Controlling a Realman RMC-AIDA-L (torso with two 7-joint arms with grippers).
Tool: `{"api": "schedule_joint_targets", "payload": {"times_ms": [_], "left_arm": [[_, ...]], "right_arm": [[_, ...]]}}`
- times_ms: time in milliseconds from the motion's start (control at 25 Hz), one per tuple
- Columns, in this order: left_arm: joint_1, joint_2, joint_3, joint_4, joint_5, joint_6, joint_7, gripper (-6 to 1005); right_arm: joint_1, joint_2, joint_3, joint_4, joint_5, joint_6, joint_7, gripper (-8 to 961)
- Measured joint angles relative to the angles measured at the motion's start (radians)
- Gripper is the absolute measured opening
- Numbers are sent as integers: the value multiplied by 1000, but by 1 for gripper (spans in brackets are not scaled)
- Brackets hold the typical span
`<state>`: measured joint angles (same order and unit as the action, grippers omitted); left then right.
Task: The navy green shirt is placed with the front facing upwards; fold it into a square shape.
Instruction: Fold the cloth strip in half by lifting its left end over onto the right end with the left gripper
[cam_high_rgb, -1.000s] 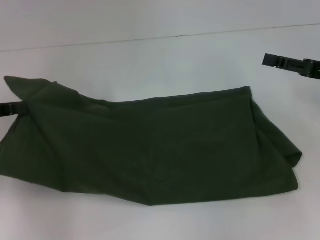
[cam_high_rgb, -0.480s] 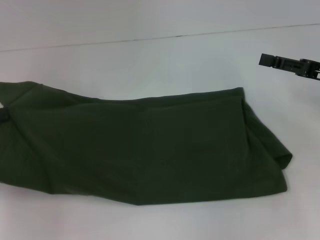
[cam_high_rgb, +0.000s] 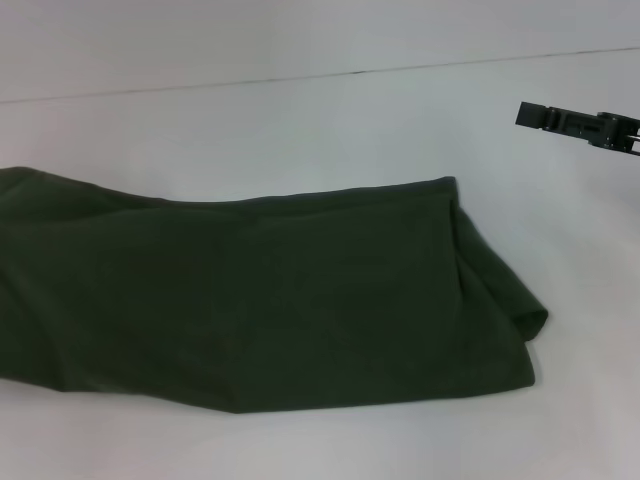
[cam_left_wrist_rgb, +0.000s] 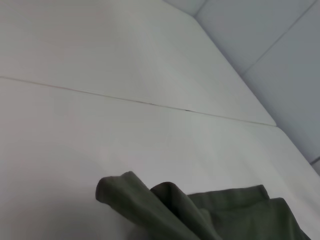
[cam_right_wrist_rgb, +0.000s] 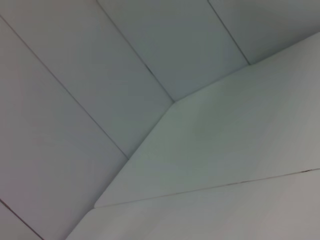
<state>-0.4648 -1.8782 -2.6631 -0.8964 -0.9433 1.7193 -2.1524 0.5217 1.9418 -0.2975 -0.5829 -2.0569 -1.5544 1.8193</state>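
The navy green shirt (cam_high_rgb: 270, 290) lies on the white table as a long dark olive band, plain side up, with no lettering showing. Its left part runs past the picture's left edge, and its right end is folded into a loose flap (cam_high_rgb: 500, 295). In the left wrist view a bunched corner of the shirt (cam_left_wrist_rgb: 150, 202) rises a little off the table. My left gripper does not show in any view. My right gripper (cam_high_rgb: 528, 115) hovers at the far right, above and behind the shirt's right end, well apart from the cloth.
The white table (cam_high_rgb: 330, 130) stretches behind the shirt, with a thin seam (cam_high_rgb: 350, 72) across its far part. The right wrist view shows only bare table (cam_right_wrist_rgb: 240, 150) and pale wall panels (cam_right_wrist_rgb: 100, 75).
The shirt has slid to the left, with its right end now farther from the right gripper. The raised left corner and the left gripper have passed out of the head view. The right gripper barely moved.
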Motion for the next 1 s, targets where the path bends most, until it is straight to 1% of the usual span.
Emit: {"api": "schedule_joint_targets", "payload": {"times_ms": [160,320,480,560,720,840,1000], "left_arm": [[2,7,-30,8,18,0,6,3],[3,10,-48,9,30,0,9,3],[3,11,-62,10,38,2,11,3],[0,7,-63,10,37,11,11,3],[-16,-12,-63,0,8,42,3,3],[-36,-34,-58,-8,-17,65,-1,3],[-71,-82,-49,-37,-23,78,-18,3]], "right_arm": [[3,0,0,0,-2,3,0,854],[3,0,0,0,-3,4,0,854],[3,0,0,0,-3,4,0,853],[3,0,0,0,-4,6,0,852],[1,0,-1,0,-5,12,0,852],[0,0,-2,0,-5,13,-1,852],[0,0,-6,0,-5,13,-5,853]]}}
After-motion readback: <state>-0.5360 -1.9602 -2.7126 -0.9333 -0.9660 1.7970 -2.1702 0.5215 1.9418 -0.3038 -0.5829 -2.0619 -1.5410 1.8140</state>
